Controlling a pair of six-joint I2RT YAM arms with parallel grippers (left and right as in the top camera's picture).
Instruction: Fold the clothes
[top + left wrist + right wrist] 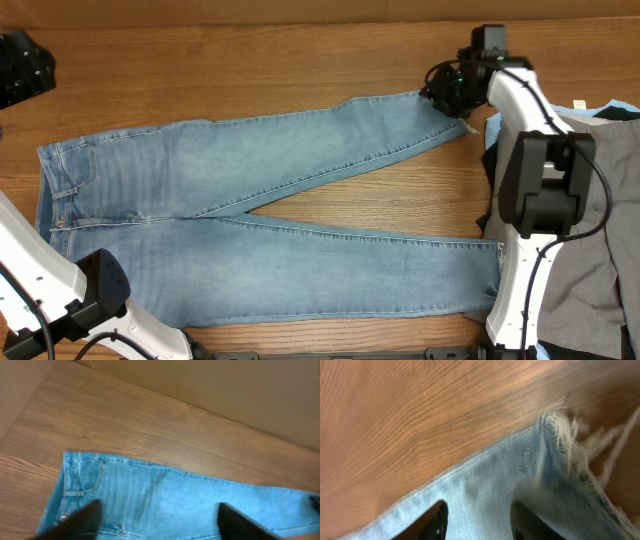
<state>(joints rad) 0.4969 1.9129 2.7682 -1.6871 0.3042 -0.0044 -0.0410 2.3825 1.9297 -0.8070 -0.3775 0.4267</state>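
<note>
Long light-blue jeans (280,200) lie flat on the wooden table, waist at the left, both legs spread toward the right. My right gripper (447,95) hovers at the end of the upper leg. In the right wrist view its fingers (432,522) stand apart over the denim (490,475), beside the frayed hem (565,425), and the cloth lies flat between them. My left gripper (162,525) is open wide above the waist end of the jeans (175,495), near the pocket and waistband. I can pick out the left gripper in the overhead view.
More clothes are piled at the table's right edge: a grey piece (600,250), a pale-blue piece (610,105) and a dark piece (490,160). My left gripper hovers at the far left. A cardboard wall (225,385) stands behind the table.
</note>
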